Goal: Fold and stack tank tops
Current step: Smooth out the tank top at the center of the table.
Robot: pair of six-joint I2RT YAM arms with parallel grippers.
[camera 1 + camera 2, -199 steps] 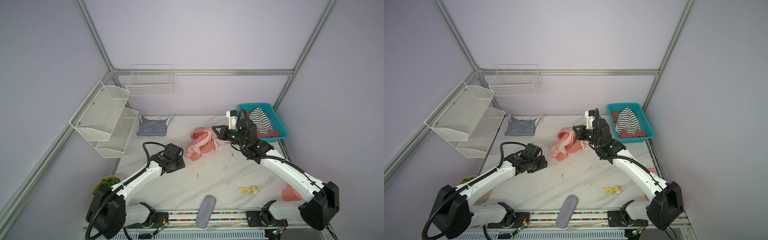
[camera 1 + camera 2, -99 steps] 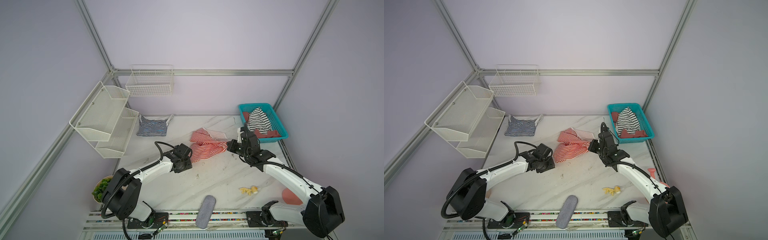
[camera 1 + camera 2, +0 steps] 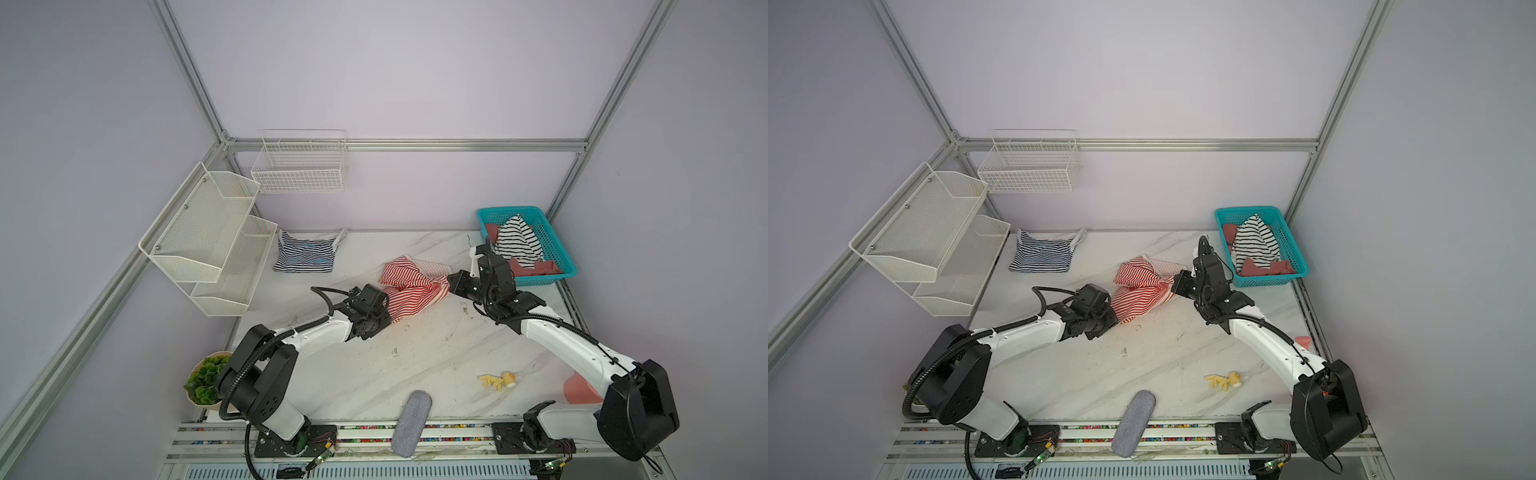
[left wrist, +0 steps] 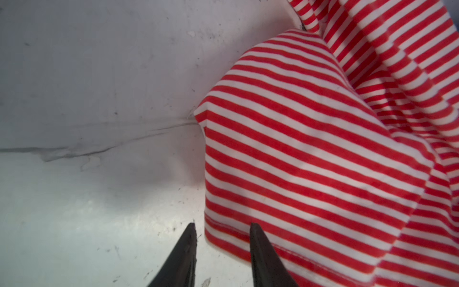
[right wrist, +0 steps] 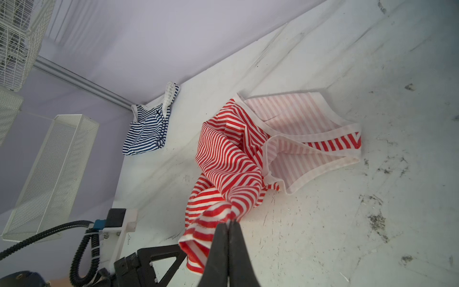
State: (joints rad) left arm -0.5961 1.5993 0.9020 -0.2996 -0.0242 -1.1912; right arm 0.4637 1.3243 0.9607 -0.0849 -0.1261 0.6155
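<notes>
Basket (image 3: 548, 277) holds clothes (image 3: 517, 241), likely shirts; left end effector (image 4: 221, 225) parted, right end effector (image 5: 228, 222) pinching red tank top (image 5: 228, 154).

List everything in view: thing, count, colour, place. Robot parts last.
red-striped tank top: one, red-and-white, table centre
navy-striped tank top: one, navy-and-white, far left of table
plastic basket: one, teal, far right corner
striped garment: one, black-and-white, in plastic basket
mesh shelf: one, white, left wall
wire basket: one, white, back wall
felt case: one, grey, near edge
plant: one, green, beside left arm
toy: one, yellow, near right
left end effector: one, black, open at red-striped hem
right end effector: one, black, shut on red-striped tank top
</notes>
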